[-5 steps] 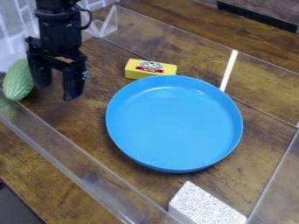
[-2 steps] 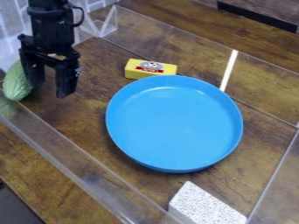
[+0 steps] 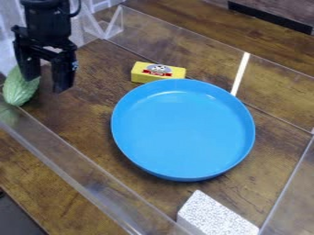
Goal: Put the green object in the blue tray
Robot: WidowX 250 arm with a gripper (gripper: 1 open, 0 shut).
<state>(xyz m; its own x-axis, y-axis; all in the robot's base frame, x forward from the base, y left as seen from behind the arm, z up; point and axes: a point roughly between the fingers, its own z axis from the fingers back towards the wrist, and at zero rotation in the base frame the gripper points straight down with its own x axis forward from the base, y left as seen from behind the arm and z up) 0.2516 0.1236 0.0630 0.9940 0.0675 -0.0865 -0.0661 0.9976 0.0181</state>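
The green object (image 3: 16,88) lies on the wooden table at the far left edge of the view, a light-green bumpy oval partly hidden by my gripper. My black gripper (image 3: 42,75) points down right over its right side, jaws open, with one finger (image 3: 26,70) overlapping the object's top and the other finger (image 3: 61,73) to its right. Nothing is held. The blue tray (image 3: 185,156), a large round shallow dish, rests empty at the centre of the table, well to the right of the gripper.
A small yellow block (image 3: 159,72) with a red-and-white label lies between the gripper and the tray's far rim. A speckled white pad (image 3: 218,217) sits at the bottom edge. Clear plastic walls (image 3: 86,174) border the work area in front and at the right.
The gripper has shifted left and slightly toward the back, from beside the green object to over its right side. Its jaws stayed open. Nothing else moved.
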